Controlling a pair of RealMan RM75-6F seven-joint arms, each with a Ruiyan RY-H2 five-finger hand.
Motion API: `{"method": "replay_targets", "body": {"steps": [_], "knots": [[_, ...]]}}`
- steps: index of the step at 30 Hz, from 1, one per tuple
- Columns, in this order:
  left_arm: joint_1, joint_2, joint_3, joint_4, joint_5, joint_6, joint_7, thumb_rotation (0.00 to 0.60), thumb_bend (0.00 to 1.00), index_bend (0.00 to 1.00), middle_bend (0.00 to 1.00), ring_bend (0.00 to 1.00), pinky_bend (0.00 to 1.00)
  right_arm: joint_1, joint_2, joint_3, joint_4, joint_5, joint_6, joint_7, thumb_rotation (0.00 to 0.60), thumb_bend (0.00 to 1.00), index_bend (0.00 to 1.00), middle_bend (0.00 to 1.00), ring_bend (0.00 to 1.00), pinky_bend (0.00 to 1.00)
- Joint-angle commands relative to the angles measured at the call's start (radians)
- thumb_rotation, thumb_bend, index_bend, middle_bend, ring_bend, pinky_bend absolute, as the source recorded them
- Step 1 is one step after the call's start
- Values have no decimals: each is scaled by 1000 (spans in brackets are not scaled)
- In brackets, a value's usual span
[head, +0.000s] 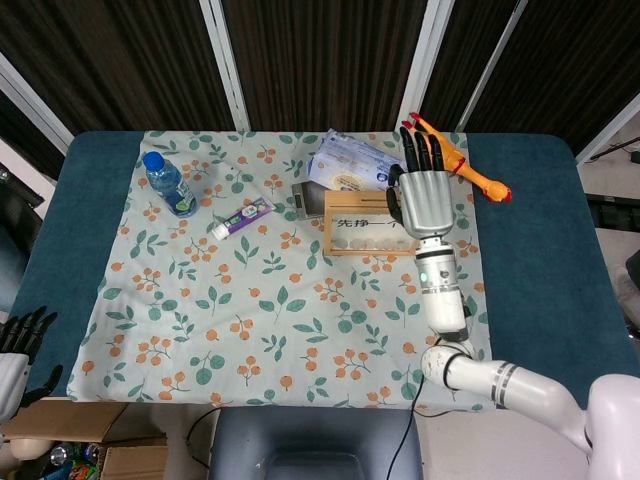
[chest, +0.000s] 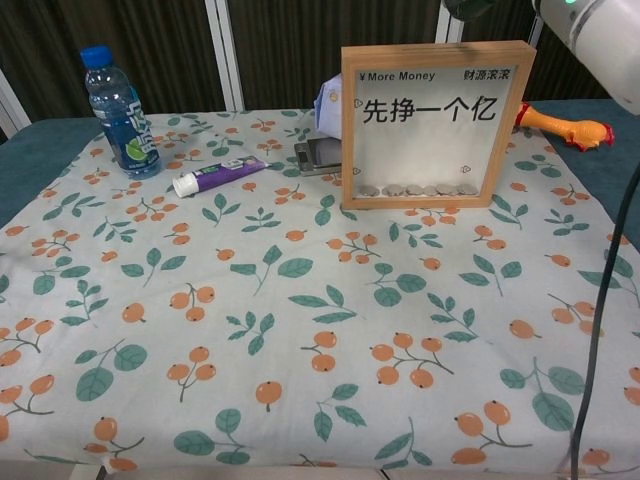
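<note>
Reaching looks like the step in hand: the right hand (head: 425, 195), fingers spread and empty, hovers over the wooden-framed coin box (head: 367, 232) near the surface's far edge; next it must lower and close.

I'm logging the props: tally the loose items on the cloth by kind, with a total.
Bottle: 1
Toothpaste tube: 1
Wipes pack: 1
Small grey device: 1
Framed coin box: 1
Rubber chicken: 1
Total: 6
</note>
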Motion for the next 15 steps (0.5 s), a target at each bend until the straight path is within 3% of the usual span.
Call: {"method": "replay_targets", "body": {"steps": [1,15], "knots": [[0,1,0,1,-1,-1,-1,600,377,0,0,0,0,17,-14,-8,16,37,-6,-20,600,612,789,151,0,0],[1,4,-1,-7,-8,-5,10,600,376,0,0,0,0,53,-27,-56,61,108,-10,-7,600,613,792,153,0,0]]}}
